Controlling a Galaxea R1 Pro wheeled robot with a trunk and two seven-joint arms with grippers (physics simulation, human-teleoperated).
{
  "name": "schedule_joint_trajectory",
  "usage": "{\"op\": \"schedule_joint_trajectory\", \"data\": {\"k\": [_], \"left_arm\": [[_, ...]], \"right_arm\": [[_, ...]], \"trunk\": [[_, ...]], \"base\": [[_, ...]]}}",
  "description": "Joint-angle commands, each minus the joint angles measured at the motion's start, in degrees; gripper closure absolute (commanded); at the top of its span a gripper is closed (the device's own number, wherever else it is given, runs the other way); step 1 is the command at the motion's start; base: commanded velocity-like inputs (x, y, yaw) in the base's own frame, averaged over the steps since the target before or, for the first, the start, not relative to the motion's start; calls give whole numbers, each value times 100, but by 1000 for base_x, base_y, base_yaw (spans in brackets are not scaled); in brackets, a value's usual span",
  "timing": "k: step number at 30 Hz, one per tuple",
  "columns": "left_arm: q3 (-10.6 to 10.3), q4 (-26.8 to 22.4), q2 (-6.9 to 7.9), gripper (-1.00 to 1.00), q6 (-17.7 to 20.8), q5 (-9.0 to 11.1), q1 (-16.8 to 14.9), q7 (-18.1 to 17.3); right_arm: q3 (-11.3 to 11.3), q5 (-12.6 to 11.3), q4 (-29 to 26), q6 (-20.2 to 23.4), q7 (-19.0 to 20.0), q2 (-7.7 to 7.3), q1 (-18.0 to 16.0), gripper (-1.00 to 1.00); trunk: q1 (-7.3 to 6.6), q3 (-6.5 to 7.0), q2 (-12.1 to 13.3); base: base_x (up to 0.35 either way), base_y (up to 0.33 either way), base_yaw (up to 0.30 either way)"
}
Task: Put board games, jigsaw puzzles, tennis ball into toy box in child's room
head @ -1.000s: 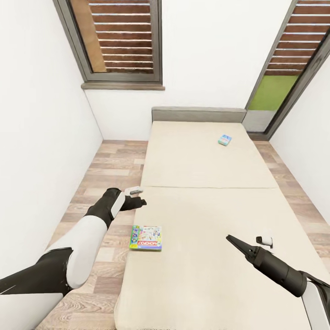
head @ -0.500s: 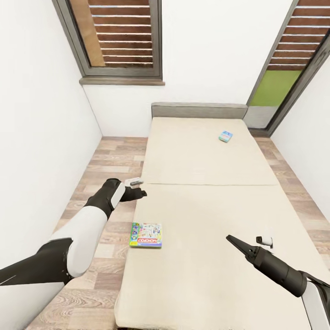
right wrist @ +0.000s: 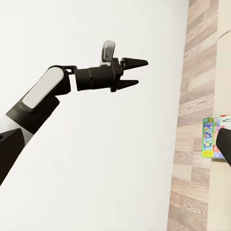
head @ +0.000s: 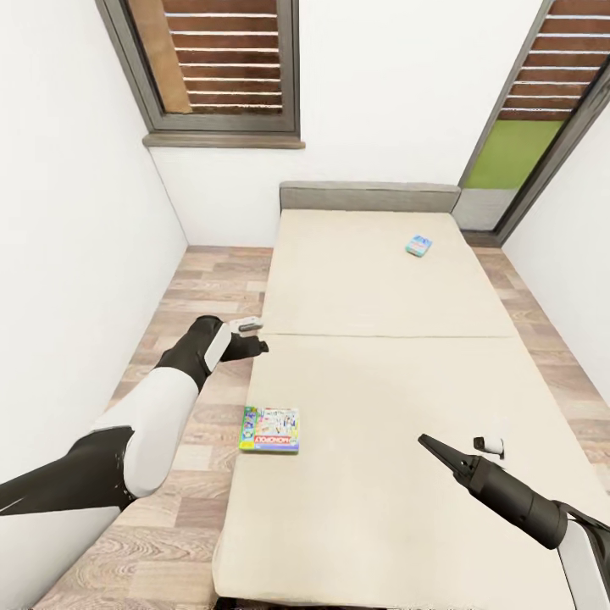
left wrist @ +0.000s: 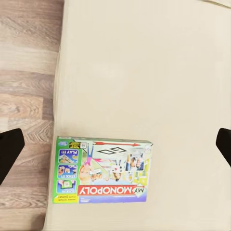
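Note:
Two board games lie on the bed (head: 381, 390). A colourful Monopoly box (head: 269, 429) (left wrist: 102, 170) (right wrist: 211, 137) rests flat at the mattress's left edge. A small blue box (head: 418, 246) sits far up near the grey headboard. My left gripper (head: 256, 345) (right wrist: 134, 73) hovers open above the mattress's left edge, just beyond the Monopoly box, nothing between its fingers (left wrist: 9, 149). My right gripper (head: 428, 442) hangs over the near right of the mattress, one finger (right wrist: 224, 144) at the view's edge, holding nothing. The table, toy box, tennis ball and jigsaw puzzles are out of view.
A strip of wood-plank floor (head: 203, 296) runs between the bed and the white left wall (head: 76, 254). A window (head: 220, 68) and a glazed door (head: 525, 127) stand behind the headboard (head: 368, 196). A narrower floor strip lies right of the bed.
The head view has shifted, so the whole scene slid up slightly. My left gripper has moved a little farther from the Monopoly box toward the headboard. The right arm holds still.

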Motion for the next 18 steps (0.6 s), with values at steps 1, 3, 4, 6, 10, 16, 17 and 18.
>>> {"op": "schedule_joint_trajectory", "data": {"k": [1,3,4,6,10,16,17,18], "left_arm": [[38,-7,-9,-100,32,7,-11,51],[40,-6,-11,-100,37,10,-21,101],[41,-5,-12,-100,39,10,-25,119],[40,-5,-14,-100,39,9,-30,145],[37,-3,-12,-100,39,3,-38,171],[36,-2,-9,-100,27,0,-44,184],[35,-3,-10,-100,17,-1,-45,186],[35,-3,-11,-100,14,-1,-46,187]], "right_arm": [[-4,-8,-1,28,10,-1,-4,-100],[-2,-5,-1,28,10,-1,-4,-100],[-4,-5,-1,28,10,-1,-4,-100],[-2,-3,-1,28,10,-1,-4,-100],[-2,-2,-1,28,10,-1,-5,-100],[-7,-2,4,28,10,-1,-4,-100],[-7,-2,5,28,10,-1,-4,-100],[-5,-2,6,28,10,-1,-4,-100]], "trunk": [[3,-18,-10],[3,-36,-10],[3,-45,-10],[3,-64,-10],[3,-101,-10],[3,-156,-10],[3,-165,-10],[3,-175,-10]], "base": [[0,0,0],[0,0,0],[0,0,0],[0,0,0],[0,0,0],[0,0,0],[0,0,0],[0,0,0]]}}
